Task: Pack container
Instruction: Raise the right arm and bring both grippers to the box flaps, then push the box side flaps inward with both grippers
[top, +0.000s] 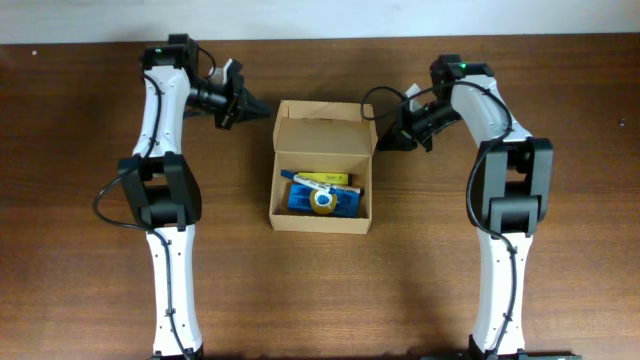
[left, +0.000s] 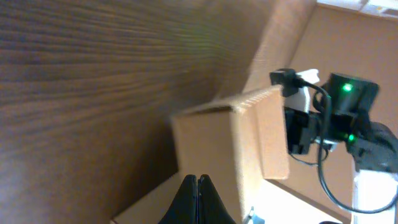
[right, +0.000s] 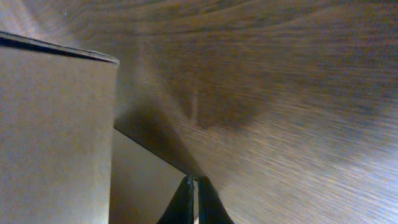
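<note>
The container (top: 320, 222), rectangular plain brown cardboard, sits open on grained wooden table (top: 80, 200).

Dark brown wood-grain table (top: 80, 200). Directly on it, at centre, stands one brown cardboard box (top: 320, 222), upright and open, its hinged flap lid raised at the 12 o'clock edge.

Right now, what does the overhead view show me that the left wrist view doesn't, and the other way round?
Only overhead: the inside of the open box, holding a blue case and a round yellow item, plus the left arm. Only left wrist: the left fingers close up, pressed together with nothing between them, and the box's outer wall side-on. Both: the box, the table and the right arm with its green light.
</note>
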